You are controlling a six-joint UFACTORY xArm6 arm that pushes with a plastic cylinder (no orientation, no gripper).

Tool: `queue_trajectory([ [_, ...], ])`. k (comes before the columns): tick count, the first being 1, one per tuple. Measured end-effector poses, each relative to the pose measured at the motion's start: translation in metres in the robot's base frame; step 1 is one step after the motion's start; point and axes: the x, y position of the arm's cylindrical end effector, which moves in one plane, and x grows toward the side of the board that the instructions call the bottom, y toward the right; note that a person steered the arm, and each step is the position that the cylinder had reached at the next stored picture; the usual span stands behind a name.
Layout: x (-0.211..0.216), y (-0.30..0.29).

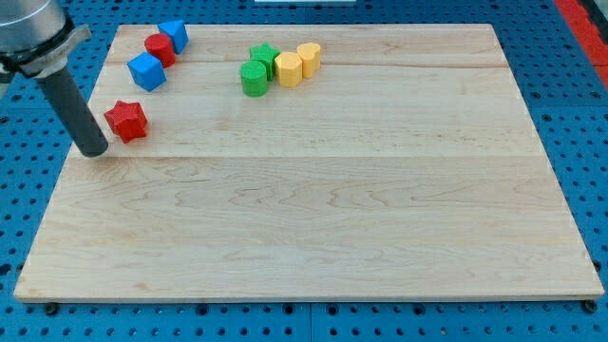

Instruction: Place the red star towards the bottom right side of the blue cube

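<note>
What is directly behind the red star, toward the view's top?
The blue cube sits behind the red star, apart from it. My tip is at the star's left, hiding some board.

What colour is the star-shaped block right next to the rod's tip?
Red. The star sits just right of my tip, seen clearly in the camera view.

red star [125, 121] flat on board nr view's left edge, just below-left of blue cube [146, 71], apart.

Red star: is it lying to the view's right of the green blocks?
No: the red star lies near the board's left edge, far to the view's left of the green blocks, with my tip just left of it.
</note>
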Motion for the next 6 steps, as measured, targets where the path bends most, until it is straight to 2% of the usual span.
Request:
queue_trajectory([
  [1, -0.021, 0.025],
  [3, -0.059, 0.027],
  [5, -0.01, 0.031],
  [6, -0.022, 0.04],
])
